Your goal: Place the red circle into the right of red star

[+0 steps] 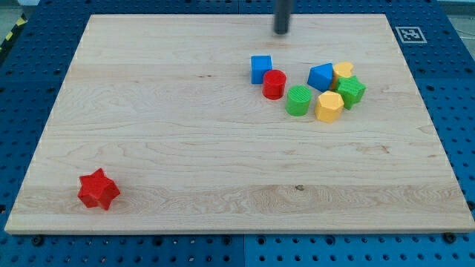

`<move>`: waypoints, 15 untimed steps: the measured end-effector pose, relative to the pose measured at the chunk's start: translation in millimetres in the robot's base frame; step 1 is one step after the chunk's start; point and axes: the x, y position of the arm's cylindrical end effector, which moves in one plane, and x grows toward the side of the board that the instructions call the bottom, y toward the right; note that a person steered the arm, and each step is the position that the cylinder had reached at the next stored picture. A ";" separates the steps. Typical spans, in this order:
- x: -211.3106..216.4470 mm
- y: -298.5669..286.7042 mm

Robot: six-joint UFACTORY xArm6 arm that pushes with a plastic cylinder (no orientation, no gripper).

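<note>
The red circle [274, 84] is a short cylinder standing right of the board's middle, touching the lower right corner of a blue cube [260, 68]. The red star [98, 189] lies far off at the view's bottom left, near the board's front edge. My tip [281, 32] is near the view's top edge, above the red circle and a little to its right, apart from every block.
To the right of the red circle is a cluster: a green cylinder [299, 101], a yellow hexagon [329, 107], a blue block [321, 76], a yellow block [343, 72] and a green star [351, 90]. The wooden board [185, 133] lies on a blue perforated table.
</note>
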 end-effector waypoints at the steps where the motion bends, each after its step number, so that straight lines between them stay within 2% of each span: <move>1: 40.6 17.8; 2: 82.7 12.7; 3: 131.4 -17.8; 4: 158.7 -88.2; 5: 152.7 -122.3; 7: 113.7 -107.3; 8: 119.6 -138.7; 10: 224.3 -167.4; 11: 218.2 -161.9; 12: 173.4 -158.4; 13: 178.2 -181.6; 15: 291.8 -190.6</move>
